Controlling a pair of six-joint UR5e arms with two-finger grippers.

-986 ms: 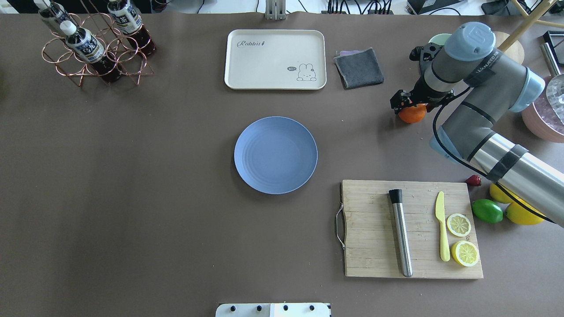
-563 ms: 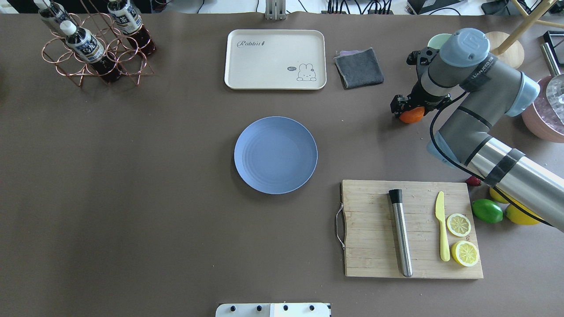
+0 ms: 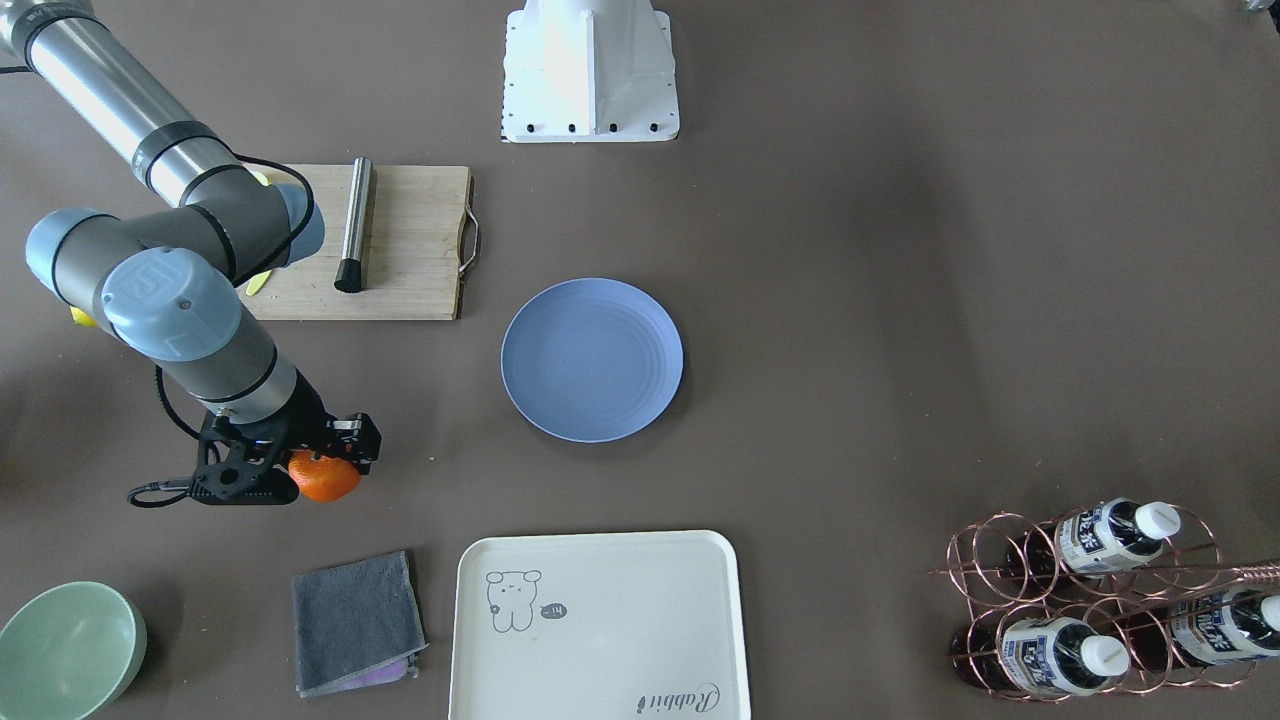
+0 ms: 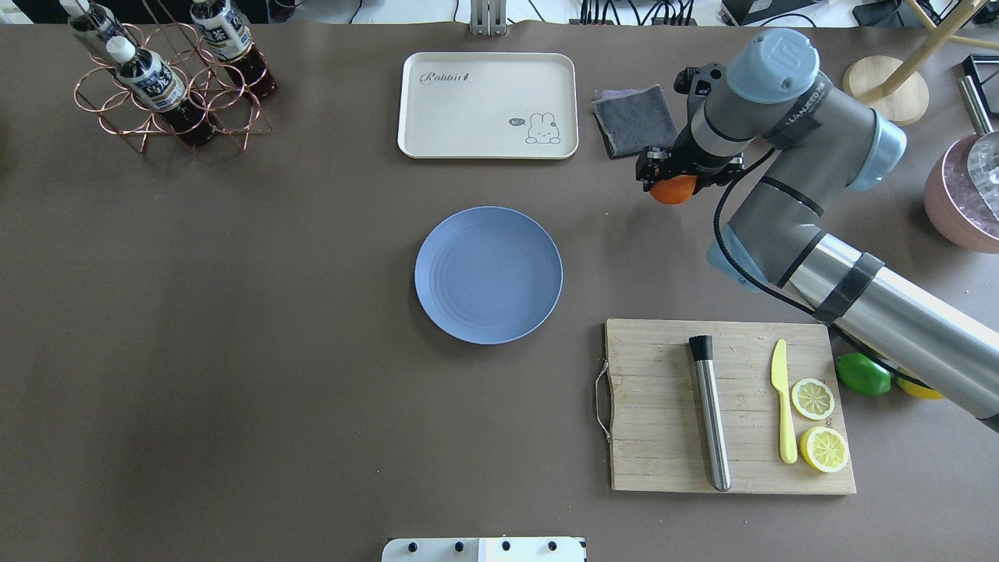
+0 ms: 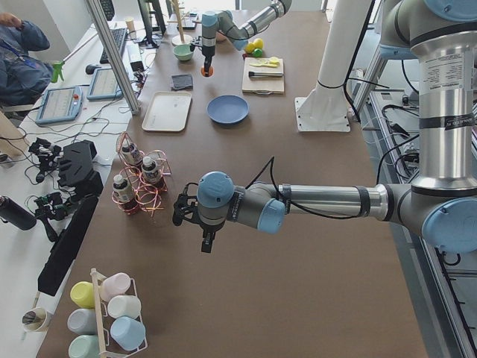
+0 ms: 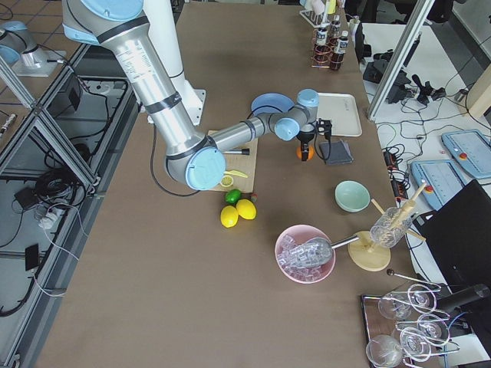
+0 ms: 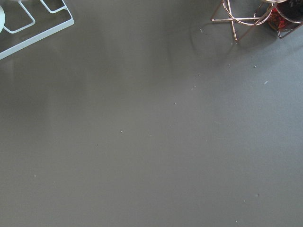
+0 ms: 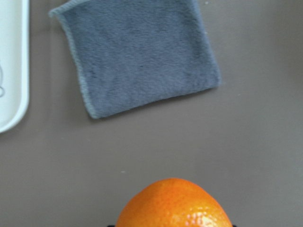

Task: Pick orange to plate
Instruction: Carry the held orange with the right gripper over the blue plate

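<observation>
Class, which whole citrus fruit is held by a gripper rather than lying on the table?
The orange, clamped in the right gripper. The green lime and the two yellow lemons lie loose on the table beside the cutting board.

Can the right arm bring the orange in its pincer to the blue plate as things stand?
Probably yes: the right pincer holds the orange, and nothing stands between it and the plate.

Cream tray (image 4: 484, 101) beside grey cloth (image 4: 628, 121); cutting board (image 4: 655, 406) bears knife (image 4: 783, 414), lemon slices (image 4: 812, 399).
</observation>
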